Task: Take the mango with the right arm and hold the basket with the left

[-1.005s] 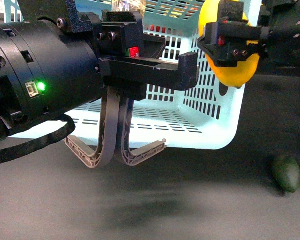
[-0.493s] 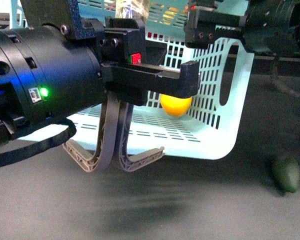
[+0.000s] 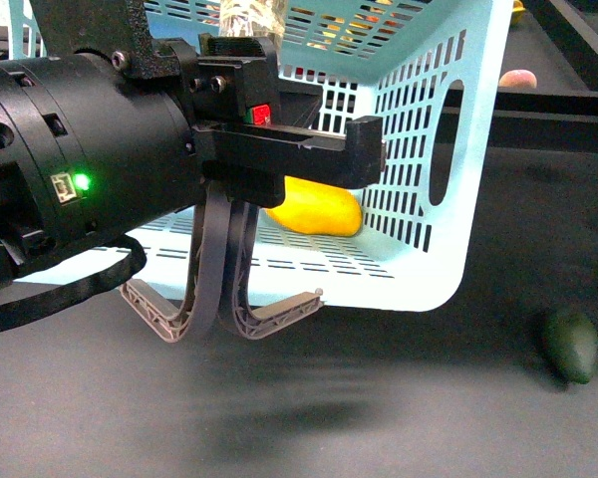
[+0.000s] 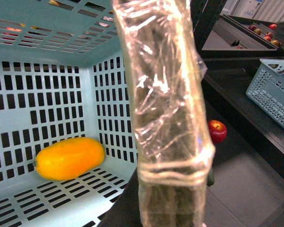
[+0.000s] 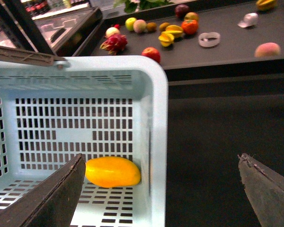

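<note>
Two grey fingers of the left gripper sit nearest, closed on the plastic-wrapped handle of the basket, so I judge it clamped there. Just beyond them, inside the tilted basket, the mango lies on the slatted floor against a side wall. The right gripper has drawn back clear of the basket, spread wide and empty, with the mango and the basket rim well beyond the fingertips. The drop looks done. Next, the right arm should stay clear of the rim while the left holds steady.
</note>
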`<state>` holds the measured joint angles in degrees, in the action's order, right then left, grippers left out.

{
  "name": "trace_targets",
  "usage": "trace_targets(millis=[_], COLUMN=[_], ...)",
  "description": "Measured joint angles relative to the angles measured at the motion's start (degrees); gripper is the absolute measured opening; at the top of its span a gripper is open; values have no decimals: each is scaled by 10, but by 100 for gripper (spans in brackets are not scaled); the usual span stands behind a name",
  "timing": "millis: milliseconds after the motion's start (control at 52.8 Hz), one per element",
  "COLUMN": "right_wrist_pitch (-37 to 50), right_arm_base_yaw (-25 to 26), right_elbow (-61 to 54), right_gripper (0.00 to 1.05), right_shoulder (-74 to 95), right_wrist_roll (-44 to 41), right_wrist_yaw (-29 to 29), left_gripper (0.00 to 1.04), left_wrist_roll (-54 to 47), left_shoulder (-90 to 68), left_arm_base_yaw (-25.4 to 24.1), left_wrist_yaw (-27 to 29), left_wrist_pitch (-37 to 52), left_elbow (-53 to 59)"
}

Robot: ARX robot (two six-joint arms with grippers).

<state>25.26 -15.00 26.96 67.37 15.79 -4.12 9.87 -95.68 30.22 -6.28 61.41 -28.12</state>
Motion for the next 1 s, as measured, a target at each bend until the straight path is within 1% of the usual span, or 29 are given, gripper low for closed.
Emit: trace_targets(millis=[57, 152, 303, 379, 645, 682, 701, 739, 758, 853, 872, 910, 1005], right_wrist_pitch=[-20, -59, -121, -158, -160, -104, -61, -30, -18, -22, -23, -30, -44], right_arm_base_yaw=[4, 7, -3, -22, -28, -20, -11, -3, 4, 28, 31, 40, 57], right_elbow=[-19, -57, -115, -151, -156, -175, -191, -205, -213, -224, -225, -229, -236], right_gripper=[97, 97, 97, 97, 97, 91, 85, 80, 75, 59, 57, 50, 36], right_shoulder=[-40, -120, -245, -319, -340, -344, -349, -357, -366, -395, -397, -409, -429], right_wrist_roll=[6, 12, 16, 17, 17, -11, -43, -70, -89, -129, -132, -139, -147], right_wrist_yaw=[-8, -38, -118, -169, -174, -148, -121, -106, -95, -75, -73, -65, -49], left_gripper=[8, 8, 8, 8, 8, 8, 8, 8, 8, 8, 8, 8, 8], left_wrist_roll=[0, 1, 0, 0, -1, 0, 1, 0, 0, 0, 0, 0, 0], left_shoulder=[0, 0, 0, 0, 0, 0, 0, 0, 0, 0, 0, 0, 0], left_arm_base_yaw=[0, 1, 1, 1, 1, 1, 1, 1, 1, 1, 1, 1, 1], left_wrist_yaw=[-2, -3, -3, -3, -2, -2, -2, -2, -3, -3, -3, -3, -3], left_wrist_pitch=[0, 0, 0, 0, 0, 0, 0, 0, 0, 0, 0, 0, 0], left_elbow=[0, 0, 0, 0, 0, 0, 0, 0, 0, 0, 0, 0, 0])
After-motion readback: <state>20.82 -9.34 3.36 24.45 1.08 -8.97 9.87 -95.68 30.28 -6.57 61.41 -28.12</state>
